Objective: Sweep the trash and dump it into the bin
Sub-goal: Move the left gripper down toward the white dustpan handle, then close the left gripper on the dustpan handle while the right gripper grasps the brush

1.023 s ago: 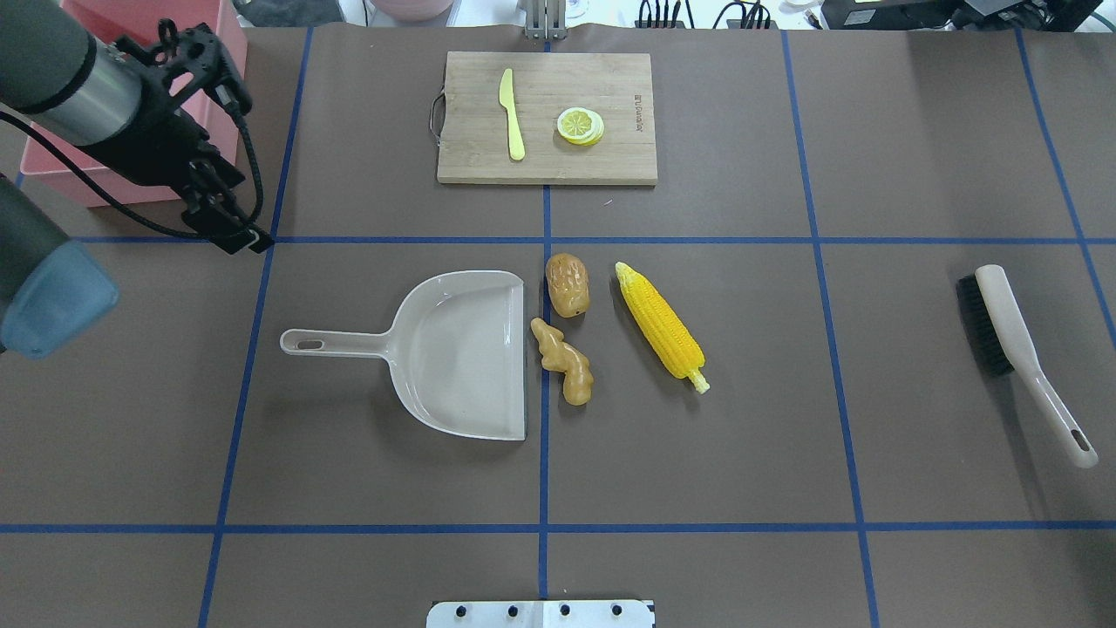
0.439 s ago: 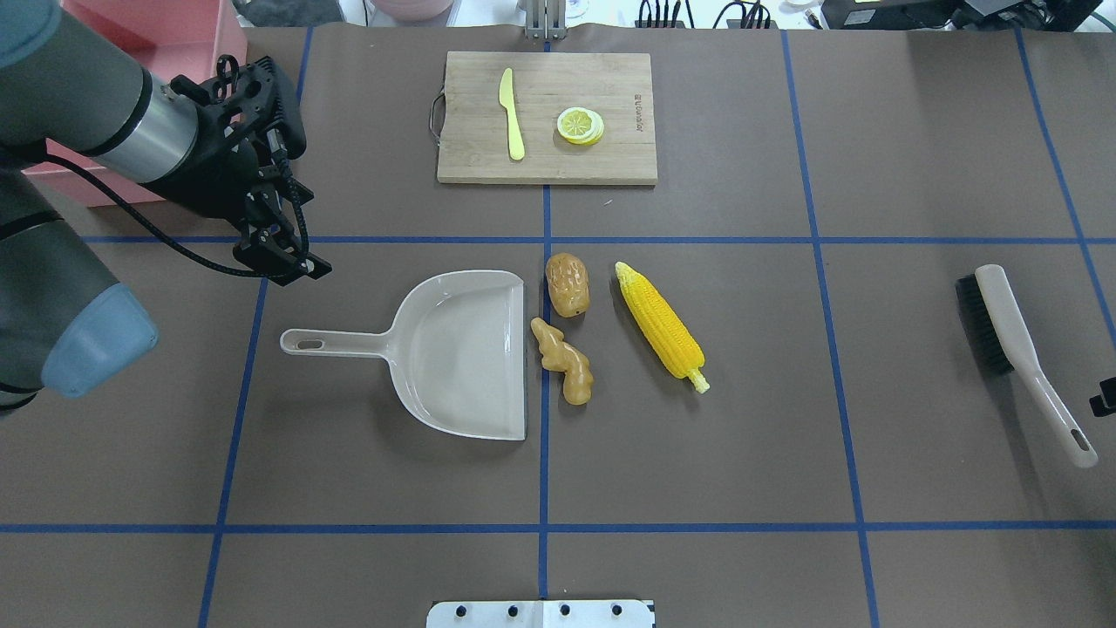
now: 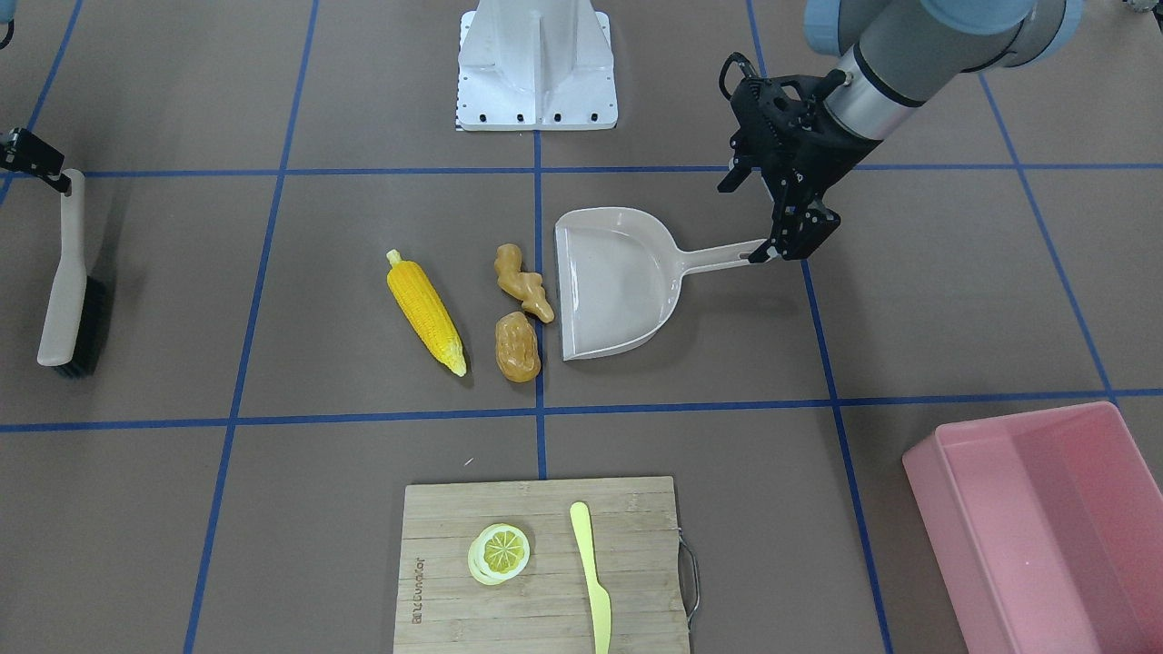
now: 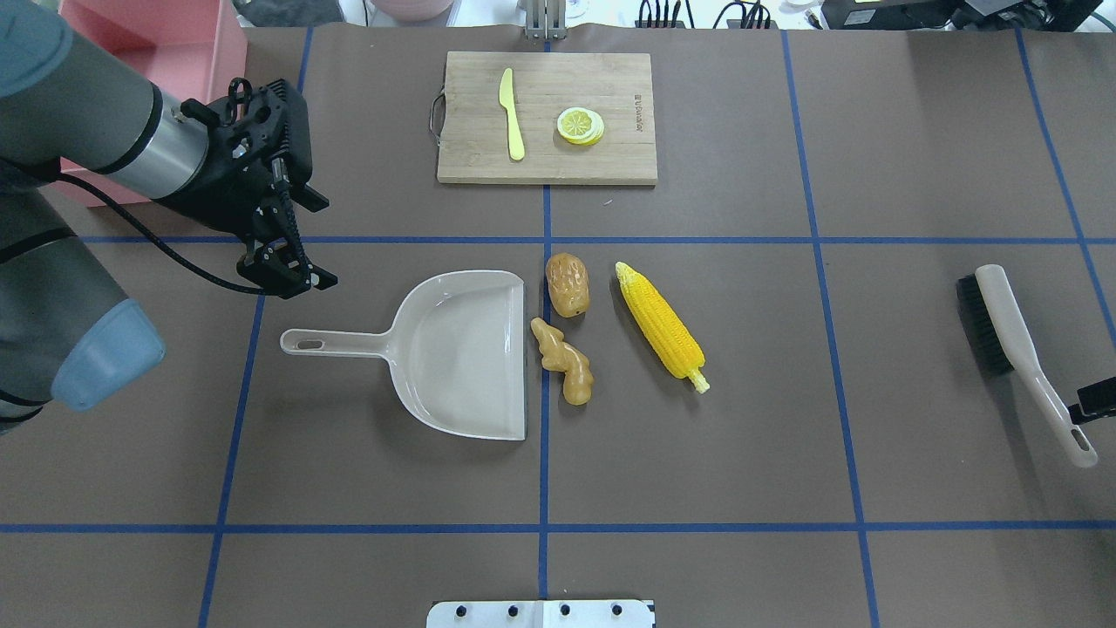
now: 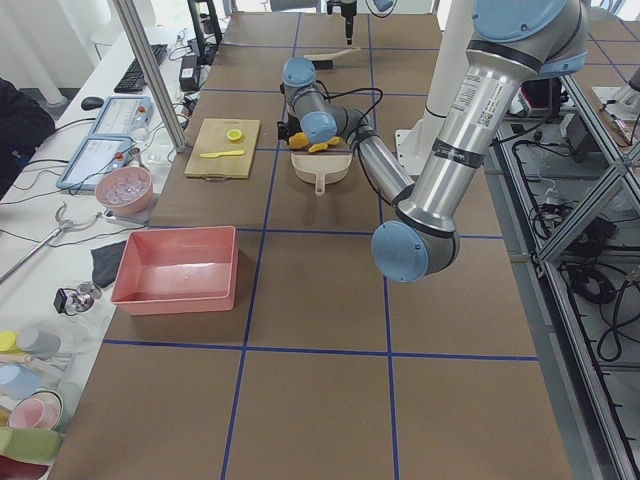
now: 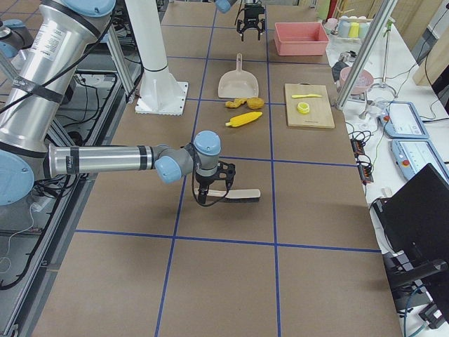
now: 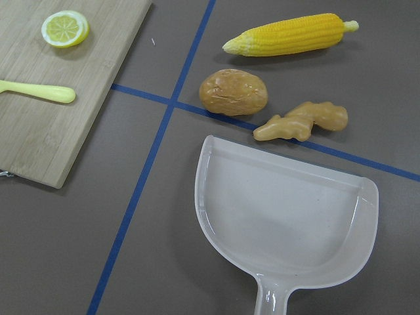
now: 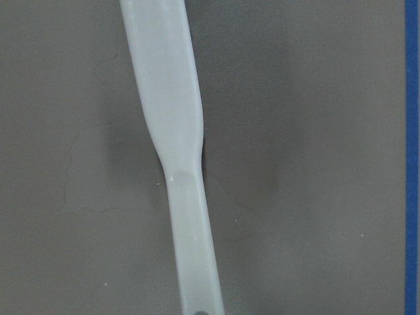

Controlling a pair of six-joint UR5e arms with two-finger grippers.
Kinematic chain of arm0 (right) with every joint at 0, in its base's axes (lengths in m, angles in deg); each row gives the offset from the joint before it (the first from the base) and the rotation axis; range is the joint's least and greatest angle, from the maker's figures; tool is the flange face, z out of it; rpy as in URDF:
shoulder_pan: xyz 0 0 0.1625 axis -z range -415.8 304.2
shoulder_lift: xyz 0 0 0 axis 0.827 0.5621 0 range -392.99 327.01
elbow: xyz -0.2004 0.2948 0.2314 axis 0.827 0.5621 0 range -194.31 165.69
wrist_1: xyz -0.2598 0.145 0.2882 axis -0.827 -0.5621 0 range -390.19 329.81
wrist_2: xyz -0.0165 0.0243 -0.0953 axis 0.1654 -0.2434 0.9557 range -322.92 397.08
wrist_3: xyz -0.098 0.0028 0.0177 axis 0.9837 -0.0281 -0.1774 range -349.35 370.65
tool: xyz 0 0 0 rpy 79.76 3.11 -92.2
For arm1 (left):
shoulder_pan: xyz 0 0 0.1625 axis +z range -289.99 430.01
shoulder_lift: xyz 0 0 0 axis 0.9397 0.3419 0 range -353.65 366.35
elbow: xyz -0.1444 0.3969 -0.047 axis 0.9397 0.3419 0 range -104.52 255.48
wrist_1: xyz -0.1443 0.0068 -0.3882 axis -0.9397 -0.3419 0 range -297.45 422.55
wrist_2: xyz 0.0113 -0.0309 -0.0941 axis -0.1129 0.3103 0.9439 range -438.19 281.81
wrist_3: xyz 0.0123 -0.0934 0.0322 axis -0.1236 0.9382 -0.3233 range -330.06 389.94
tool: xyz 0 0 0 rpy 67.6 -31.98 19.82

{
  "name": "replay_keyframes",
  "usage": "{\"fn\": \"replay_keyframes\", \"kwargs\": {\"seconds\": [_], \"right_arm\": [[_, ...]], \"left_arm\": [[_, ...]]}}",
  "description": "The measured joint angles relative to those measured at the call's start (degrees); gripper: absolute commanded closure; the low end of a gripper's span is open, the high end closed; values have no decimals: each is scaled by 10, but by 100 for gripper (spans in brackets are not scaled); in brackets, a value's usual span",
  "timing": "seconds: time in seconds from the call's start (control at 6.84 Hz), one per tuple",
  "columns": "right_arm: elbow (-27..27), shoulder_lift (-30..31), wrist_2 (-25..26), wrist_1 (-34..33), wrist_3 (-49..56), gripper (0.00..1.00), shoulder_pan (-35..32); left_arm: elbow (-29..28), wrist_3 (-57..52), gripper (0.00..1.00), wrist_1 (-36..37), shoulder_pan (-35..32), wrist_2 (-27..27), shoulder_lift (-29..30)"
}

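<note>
The yellow corn cob (image 4: 660, 327), the tan ginger root (image 4: 564, 360) and the brownish potato-like piece (image 4: 567, 284) lie just right of the mouth of the beige dustpan (image 4: 462, 349). They also show in the left wrist view: corn cob (image 7: 285, 34), ginger root (image 7: 302, 121), potato-like piece (image 7: 233, 92). The pink bin (image 4: 200, 44) stands at the far left corner. My left gripper (image 4: 288, 272) hangs open and empty above the table, just behind the dustpan handle. My right gripper (image 4: 1100, 399) is open at the right edge, over the handle of the brush (image 4: 1003, 323). The right wrist view shows that handle (image 8: 170, 98).
A wooden cutting board (image 4: 610, 87) at the far middle carries a yellow knife (image 4: 511, 113) and a lemon slice (image 4: 580, 125). Blue tape lines cross the brown table. The robot's white base plate (image 3: 536, 64) sits at the near edge.
My left arm has swung right and down from the bin toward the dustpan handle. My right gripper has come into view at the right edge beside the brush handle.
</note>
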Motion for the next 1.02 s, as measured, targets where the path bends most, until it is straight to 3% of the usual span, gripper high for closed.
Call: {"fn": "replay_keyframes", "kwargs": {"seconds": [0.44, 0.73, 1.02], "right_arm": [[10, -20, 2, 1, -35, 0, 37], [20, -25, 4, 2, -38, 0, 52], [26, -27, 5, 2, -39, 5, 58]], "left_arm": [[-29, 3, 2, -119, 9, -2, -36], [-88, 38, 2, -269, 31, -5, -68], [-113, 102, 2, -360, 75, -22, -88]]}}
